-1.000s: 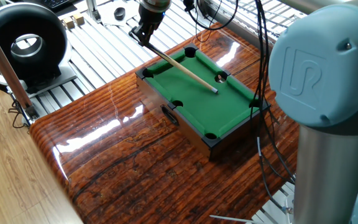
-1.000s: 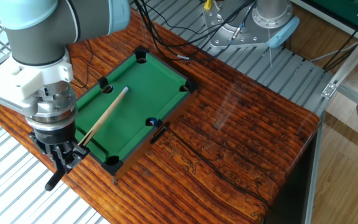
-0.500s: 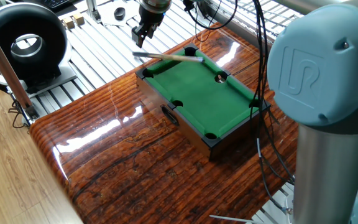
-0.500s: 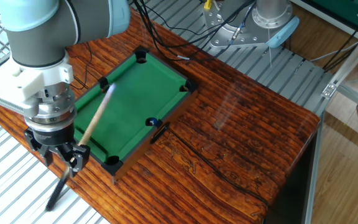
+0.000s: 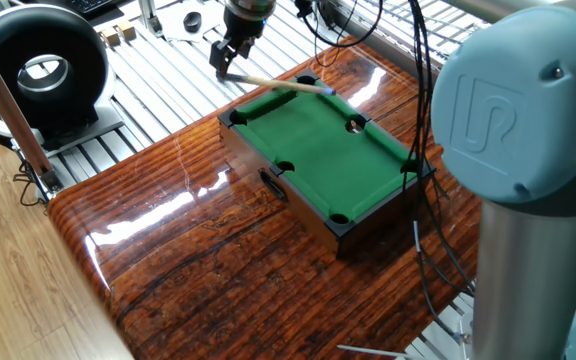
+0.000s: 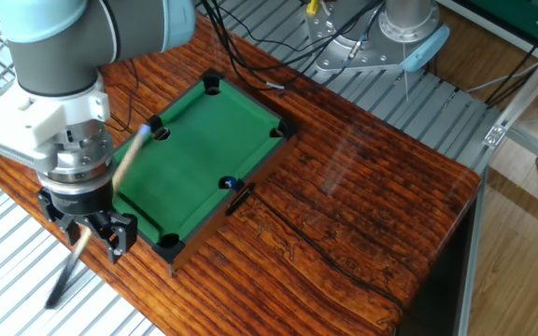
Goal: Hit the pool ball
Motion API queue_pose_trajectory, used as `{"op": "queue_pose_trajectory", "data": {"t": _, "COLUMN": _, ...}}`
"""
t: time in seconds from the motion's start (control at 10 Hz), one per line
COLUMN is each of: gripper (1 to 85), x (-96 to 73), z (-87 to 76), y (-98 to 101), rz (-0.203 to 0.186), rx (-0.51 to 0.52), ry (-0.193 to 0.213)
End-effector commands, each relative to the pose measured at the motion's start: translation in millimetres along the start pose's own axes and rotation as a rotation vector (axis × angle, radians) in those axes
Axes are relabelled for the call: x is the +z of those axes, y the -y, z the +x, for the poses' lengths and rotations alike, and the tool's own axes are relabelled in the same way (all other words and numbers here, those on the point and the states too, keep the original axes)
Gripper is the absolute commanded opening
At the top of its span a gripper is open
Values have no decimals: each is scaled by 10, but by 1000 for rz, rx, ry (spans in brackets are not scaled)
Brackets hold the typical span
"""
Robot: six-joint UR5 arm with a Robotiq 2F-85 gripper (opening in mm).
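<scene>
- The gripper [image 6: 90,231] hangs just off the near-left corner of the pool table [image 6: 199,149], fingers pointing down; they are open and do not clamp the cue [image 6: 124,163].
- In one fixed view the gripper [image 5: 225,56] sits beyond the pool table's [image 5: 323,150] far-left corner, with the cue [image 5: 278,84] slanting from it over the far rail.
- The cue's pale tip lies near the pocket on the left long rail in the other fixed view.
- The pool ball [image 6: 229,183], dark blue, rests in the middle pocket of the right long rail, well apart from the cue.
- The pool table stands on a glossy wooden tabletop [image 6: 362,205].
</scene>
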State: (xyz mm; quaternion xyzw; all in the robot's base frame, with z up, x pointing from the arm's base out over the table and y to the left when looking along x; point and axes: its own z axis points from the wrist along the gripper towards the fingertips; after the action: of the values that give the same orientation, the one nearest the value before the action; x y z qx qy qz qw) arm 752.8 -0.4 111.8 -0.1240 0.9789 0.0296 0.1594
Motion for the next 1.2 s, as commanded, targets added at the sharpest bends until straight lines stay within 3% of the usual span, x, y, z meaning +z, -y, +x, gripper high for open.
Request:
{"op": "queue_pose_trajectory", "data": {"t": 0.0, "gripper": 650, "x": -119, "z": 47, "y": 32, "rz": 3, "rx": 8, "ry": -14}}
{"op": "queue_pose_trajectory", "data": {"t": 0.1, "gripper": 650, "x": -132, "z": 52, "y": 115, "rz": 29, "rx": -14, "ry": -19}}
{"op": "queue_pose_trajectory", "data": {"t": 0.5, "gripper": 640, "x": -168, "z": 74, "y": 113, "rz": 30, "rx": -6, "ry": -24}}
{"op": "queue_pose_trajectory", "data": {"t": 0.8, "gripper": 573, "x": -235, "z": 128, "y": 235, "rz": 51, "rx": 10, "ry": -50}}
{"op": "queue_pose_trajectory", "data": {"t": 0.9, "gripper": 510, "x": -265, "z": 156, "y": 249, "rz": 44, "rx": 42, "ry": -63}}
{"op": "queue_pose_trajectory", "data": {"t": 1.1, "gripper": 270, "x": -336, "z": 257, "y": 321, "rz": 50, "rx": 108, "ry": -93}}
